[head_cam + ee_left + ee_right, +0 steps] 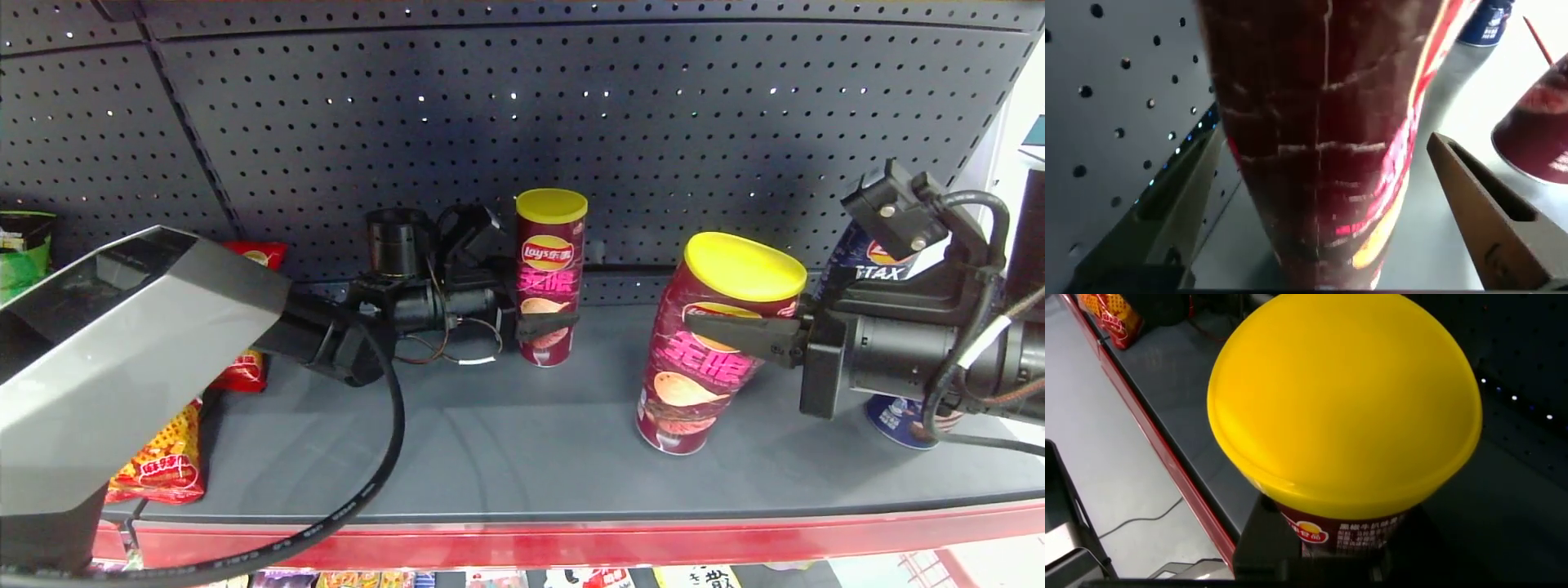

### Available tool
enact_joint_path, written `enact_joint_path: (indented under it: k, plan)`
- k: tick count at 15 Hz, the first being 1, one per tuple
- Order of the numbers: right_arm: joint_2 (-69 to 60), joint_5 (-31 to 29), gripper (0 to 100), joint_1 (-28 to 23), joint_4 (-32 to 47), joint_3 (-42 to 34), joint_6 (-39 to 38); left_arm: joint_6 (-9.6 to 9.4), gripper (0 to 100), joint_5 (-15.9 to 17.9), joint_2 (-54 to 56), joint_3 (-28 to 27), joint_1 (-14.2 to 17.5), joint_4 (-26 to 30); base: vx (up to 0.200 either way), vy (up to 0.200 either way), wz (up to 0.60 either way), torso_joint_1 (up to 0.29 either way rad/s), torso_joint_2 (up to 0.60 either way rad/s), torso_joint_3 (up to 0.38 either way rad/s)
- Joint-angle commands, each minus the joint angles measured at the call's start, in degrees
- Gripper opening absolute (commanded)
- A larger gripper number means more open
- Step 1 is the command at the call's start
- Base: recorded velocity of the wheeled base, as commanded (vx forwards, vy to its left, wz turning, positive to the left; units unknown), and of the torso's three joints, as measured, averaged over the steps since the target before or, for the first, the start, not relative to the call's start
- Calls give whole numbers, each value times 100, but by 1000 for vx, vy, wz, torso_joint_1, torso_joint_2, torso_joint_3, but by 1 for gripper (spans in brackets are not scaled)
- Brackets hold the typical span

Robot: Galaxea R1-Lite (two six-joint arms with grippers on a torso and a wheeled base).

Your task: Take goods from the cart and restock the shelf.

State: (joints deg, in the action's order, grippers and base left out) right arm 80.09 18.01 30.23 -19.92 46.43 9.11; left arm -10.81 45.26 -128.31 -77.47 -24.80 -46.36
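Observation:
Two dark red chip cans with yellow lids are on the grey shelf [506, 441]. The rear can [551, 269] stands upright near the pegboard. My left gripper [545, 322] is open around its lower part, and in the left wrist view this can [1315, 122] sits between the fingers [1486, 212] with a gap at each side. The nearer can [710, 359] leans to the right with its base on the shelf. My right gripper [722, 335] is shut on it below the lid, and that yellow lid [1343, 400] shows close up in the right wrist view.
A blue can [898, 416] stands behind my right arm at the shelf's right end. Snack bags sit at the left: a red one [257, 255], an orange one [163, 465] and a green one [20, 253]. A red lip [571, 541] edges the shelf front.

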Motion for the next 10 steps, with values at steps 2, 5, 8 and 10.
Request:
enact_joint_path:
  k: [2,5,8,10]
  plan:
    - [6,1,0,0,-3,-3,3,158,0,-9,-19,4,1,-145,0,0,0,0,0,0]
    - [42,1,0,0,-3,15,3,202,0,-9,306,171,-17,-172,0,0,0,0,0,0]
    - [68,-8,0,0,-3,85,12,194,0,-9,1168,1226,-184,-180,0,0,0,0,0,0]
    - [86,-16,0,0,-3,111,12,202,0,-9,1739,1894,-342,-180,0,0,0,0,0,0]
